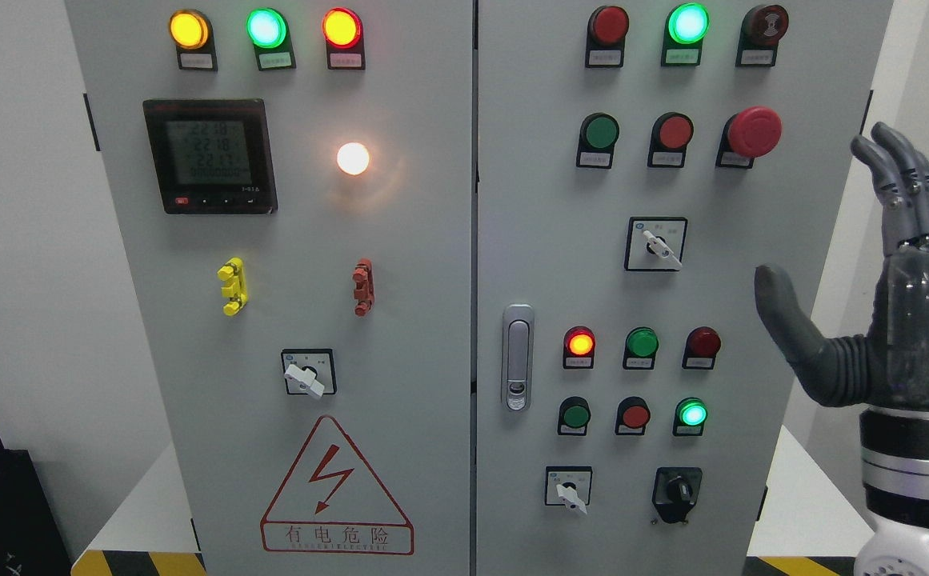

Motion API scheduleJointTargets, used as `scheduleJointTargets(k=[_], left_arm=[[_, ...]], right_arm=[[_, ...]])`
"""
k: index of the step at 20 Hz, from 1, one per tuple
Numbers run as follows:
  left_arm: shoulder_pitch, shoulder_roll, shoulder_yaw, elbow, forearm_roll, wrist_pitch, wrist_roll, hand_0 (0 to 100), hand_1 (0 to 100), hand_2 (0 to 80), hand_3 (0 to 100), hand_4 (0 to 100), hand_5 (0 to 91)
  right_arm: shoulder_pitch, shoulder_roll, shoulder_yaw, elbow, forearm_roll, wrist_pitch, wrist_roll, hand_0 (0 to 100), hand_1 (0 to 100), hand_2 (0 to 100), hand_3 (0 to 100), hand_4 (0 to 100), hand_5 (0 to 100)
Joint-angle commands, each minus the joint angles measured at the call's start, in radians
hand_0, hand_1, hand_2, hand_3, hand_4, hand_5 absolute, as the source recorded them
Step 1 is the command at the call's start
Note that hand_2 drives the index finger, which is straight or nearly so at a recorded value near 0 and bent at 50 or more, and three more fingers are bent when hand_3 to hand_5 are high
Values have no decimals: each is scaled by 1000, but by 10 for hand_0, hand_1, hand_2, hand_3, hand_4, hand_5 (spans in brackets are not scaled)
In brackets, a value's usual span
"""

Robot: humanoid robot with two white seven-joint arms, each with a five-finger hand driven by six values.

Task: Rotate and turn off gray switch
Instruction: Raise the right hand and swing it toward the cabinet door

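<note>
While lamps glow, gray cabinet [408, 336] fronts white wall [24, 240].

Right hand [872, 320]: raised upright, to the right of the cabinet [512, 240] edge, holding nothing.
Fingers [904, 192]: extended upward, held close together.
Thumb [784, 320]: spread out toward the cabinet, not touching it.
Right wrist [912, 472]: vertical, entering at the lower right.

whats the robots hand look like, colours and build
Only the right hand shows: dark gray segmented fingers, a ribbed gray thumb, and a glossy, dark translucent palm shell. Below sits a silver metal wrist ring above a white forearm casing. No markings or loose cables are visible.
</note>
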Motion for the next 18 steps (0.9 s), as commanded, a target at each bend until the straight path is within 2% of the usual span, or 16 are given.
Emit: scheduleJointTargets(k=[1,11,13,14,15,16,18], left_arm=[[-9,0,8,-26,20,0,-1,120,389,0,0,0,0],[-9,0,8,-26,20,0,-1,120,389,0,0,0,0],[-9,0,8,-26,20,0,-1,120,389,0,0,0,0],[-9,0,8,-26,20,0,-1,120,389,0,0,0,0],[-9,0,8,-26,20,0,-1,120,389,0,0,0,0],[-9,0,8,-26,18,0,-1,120,389,0,0,0,0],[-9,0,8,-26,18,0,-1,120,389,0,0,0,0]], right_arm=[[0,9,-5,-2,0,0,0,189,167,0,0,0,0],[0,10,-8,-1,0,0,-1,212,173,0,1,0,0],[-3,12,-10,-1,-1,-3,-3,213,184,0,62,0,0],[-6,12,-10,4,-3,-4,-3,212,247,1,210,169,25],[-8,13,-10,7,-6,-4,-3,219,273,37,280,237,79],[-9,24,-9,12,-6,-4,0,248,325,96,398,308,175],[-9,39,-8,19,-6,-3,3,302,427,142,461,418,362]])
